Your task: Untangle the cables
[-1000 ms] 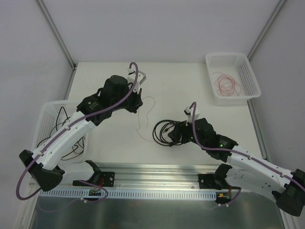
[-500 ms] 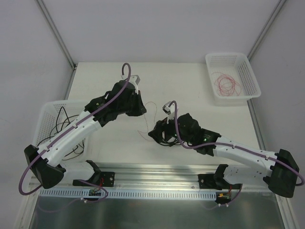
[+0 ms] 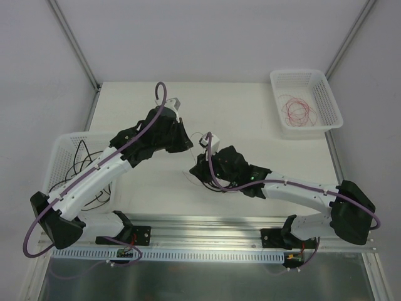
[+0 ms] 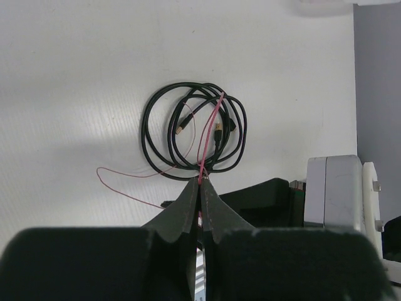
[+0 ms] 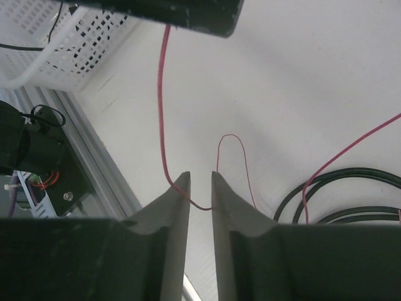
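Observation:
In the left wrist view the cables lie ahead of me: a coil of black cables (image 4: 188, 128) with small plug ends, and a thin red wire (image 4: 211, 122) crossing it and trailing off to the left. My left gripper (image 4: 201, 181) is shut on that red wire, just near of the coil. From the left gripper the red wire (image 5: 160, 94) hangs down and loops between the fingertips of my right gripper (image 5: 200, 176), whose jaws stand a narrow gap apart around it. From above, my right gripper (image 3: 196, 167) sits just below my left gripper (image 3: 187, 143), and the right arm hides most of the coil.
A white basket (image 3: 61, 145) at the left holds more black cables. Another white basket (image 3: 321, 84) at the far right holds a coil of red wire (image 3: 297, 111). The metal rail (image 5: 94, 169) runs along the table's near edge, well clear of the right gripper.
My right arm has swung left over the black coil to just below the left gripper, and its jaws have narrowed around the red wire. My left gripper shifted slightly toward it.

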You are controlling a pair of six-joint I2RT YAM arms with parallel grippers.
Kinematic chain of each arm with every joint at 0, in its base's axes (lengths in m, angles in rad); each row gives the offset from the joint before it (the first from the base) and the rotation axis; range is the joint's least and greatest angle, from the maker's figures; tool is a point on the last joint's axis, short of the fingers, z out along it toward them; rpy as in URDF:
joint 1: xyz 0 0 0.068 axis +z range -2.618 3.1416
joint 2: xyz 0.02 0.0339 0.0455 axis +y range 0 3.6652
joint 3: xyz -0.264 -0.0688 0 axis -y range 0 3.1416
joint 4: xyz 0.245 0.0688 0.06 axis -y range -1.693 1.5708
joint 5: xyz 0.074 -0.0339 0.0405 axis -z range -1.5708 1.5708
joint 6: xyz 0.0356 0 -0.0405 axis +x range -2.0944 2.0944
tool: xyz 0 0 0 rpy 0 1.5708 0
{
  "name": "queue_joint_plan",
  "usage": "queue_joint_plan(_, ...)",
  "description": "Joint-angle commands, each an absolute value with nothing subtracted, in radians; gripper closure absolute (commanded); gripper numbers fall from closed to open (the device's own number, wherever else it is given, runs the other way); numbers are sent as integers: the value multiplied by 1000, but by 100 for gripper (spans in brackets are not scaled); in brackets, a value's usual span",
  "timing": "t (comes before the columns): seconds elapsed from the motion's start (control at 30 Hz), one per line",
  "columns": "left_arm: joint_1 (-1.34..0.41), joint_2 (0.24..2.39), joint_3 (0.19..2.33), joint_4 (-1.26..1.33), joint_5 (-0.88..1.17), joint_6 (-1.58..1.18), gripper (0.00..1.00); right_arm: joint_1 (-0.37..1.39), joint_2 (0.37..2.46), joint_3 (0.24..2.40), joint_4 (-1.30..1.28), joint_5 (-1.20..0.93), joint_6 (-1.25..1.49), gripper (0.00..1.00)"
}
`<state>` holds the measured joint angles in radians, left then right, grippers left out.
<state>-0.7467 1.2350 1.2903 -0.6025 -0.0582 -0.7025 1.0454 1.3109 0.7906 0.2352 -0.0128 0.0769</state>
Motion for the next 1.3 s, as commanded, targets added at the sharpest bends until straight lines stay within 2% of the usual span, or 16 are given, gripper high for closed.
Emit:
queue_joint_plan(0.0,-753,1203,1313,-586,-78,-710,100,1052,1279,790,301,-18,74,79)
queue_joint_plan(0.07,-753,1209,1309,-586,-81,-703,100,1052,1243,779,270,-8,61,92)
queue_joint_plan(0.13,-753,1210,1301,-586,-100,-693,100,1051,1215,779,221,-6,48,99)
queue_joint_plan(0.23,-749,1216,1293,-586,-123,-680,89,1051,1166,796,139,40,34,99)
queue_joint_plan(0.27,-743,1216,1293,-586,-126,-670,74,1052,1140,822,106,46,25,99)
queue_joint_plan(0.3,-738,1216,1298,-584,-129,-664,66,1051,1128,834,72,54,18,99)
queue_joint_plan(0.37,-726,1212,1316,-586,-136,-634,45,1051,1088,870,-41,96,8,99)
queue_joint_plan(0.4,-721,1210,1322,-584,-140,-621,27,1051,1075,912,-120,116,8,99)
queue_joint_plan(0.5,-700,1200,1350,-583,-149,-571,7,1048,1034,1006,-271,211,-28,99)
queue_joint_plan(0.57,-681,1186,1351,-584,-147,-546,1,1031,1022,1067,-351,277,-35,99)
queue_joint_plan(0.83,-571,1175,1256,-574,-153,-368,1,875,1009,1385,-639,411,-100,99)
queue_joint_plan(0.97,-561,1203,1171,-560,-216,-261,1,761,1019,1511,-632,524,-158,99)
queue_joint_plan(1.27,-561,1256,1071,-525,-265,-134,1,480,1138,1739,-511,505,-248,99)
